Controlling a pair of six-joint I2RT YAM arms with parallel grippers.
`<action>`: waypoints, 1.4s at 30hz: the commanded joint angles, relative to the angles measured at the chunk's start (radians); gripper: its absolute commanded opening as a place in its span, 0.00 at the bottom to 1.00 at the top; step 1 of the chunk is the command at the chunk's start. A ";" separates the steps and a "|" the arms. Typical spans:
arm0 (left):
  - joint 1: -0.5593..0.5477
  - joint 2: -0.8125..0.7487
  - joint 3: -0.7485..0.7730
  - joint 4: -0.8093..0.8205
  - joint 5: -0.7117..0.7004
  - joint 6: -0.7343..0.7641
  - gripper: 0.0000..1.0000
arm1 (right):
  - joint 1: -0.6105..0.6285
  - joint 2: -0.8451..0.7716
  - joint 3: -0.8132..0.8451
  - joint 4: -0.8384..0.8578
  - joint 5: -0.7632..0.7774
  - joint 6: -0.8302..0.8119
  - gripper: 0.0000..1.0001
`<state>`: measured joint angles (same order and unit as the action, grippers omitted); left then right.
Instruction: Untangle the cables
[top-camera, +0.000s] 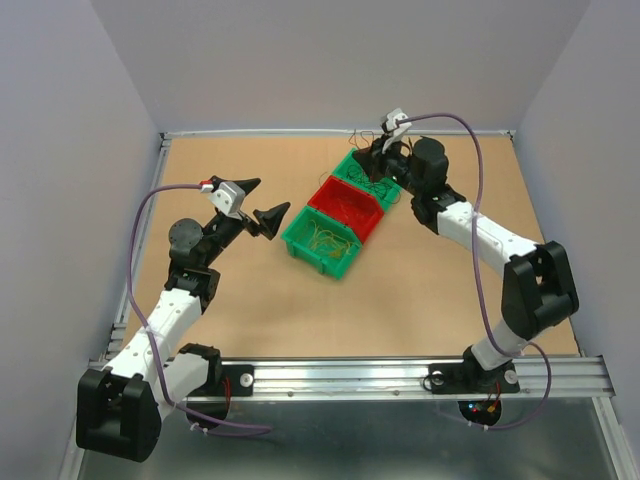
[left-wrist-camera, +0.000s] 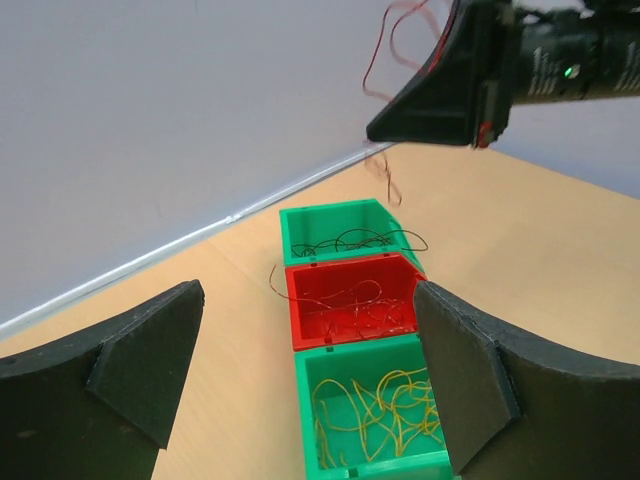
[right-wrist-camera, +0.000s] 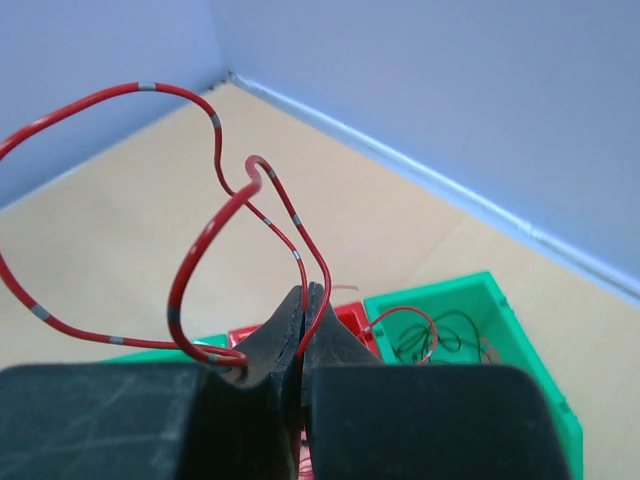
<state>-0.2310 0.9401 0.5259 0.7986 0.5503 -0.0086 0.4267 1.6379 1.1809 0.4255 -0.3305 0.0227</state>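
Three open bins sit in a diagonal row, sides touching, on a wooden table (top-camera: 250, 310) — near green bin (top-camera: 315, 258), red bin (top-camera: 362, 228), far green bin (top-camera: 347, 168). A metal rail (top-camera: 350, 372) edges the near side — pale walls (top-camera: 330, 60) enclose the rest.

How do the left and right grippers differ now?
The left gripper stands wide open and empty; the right gripper is shut on a red cable. The left gripper hangs beside the near green bin; the right gripper is by the far green bin. Both have black fingers.
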 joint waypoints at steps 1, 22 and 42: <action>0.005 -0.023 0.003 0.073 0.020 0.004 0.98 | 0.009 -0.062 -0.043 0.039 -0.119 0.003 0.00; 0.005 -0.012 0.006 0.067 0.071 0.025 0.97 | 0.026 0.333 0.129 -0.283 -0.122 -0.138 0.01; 0.002 0.037 0.016 0.059 0.092 0.090 0.94 | 0.027 0.321 0.148 -0.562 0.170 -0.195 0.15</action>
<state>-0.2276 0.9882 0.5259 0.8021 0.6247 0.0593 0.4576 2.0281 1.3518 -0.1234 -0.1535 -0.1589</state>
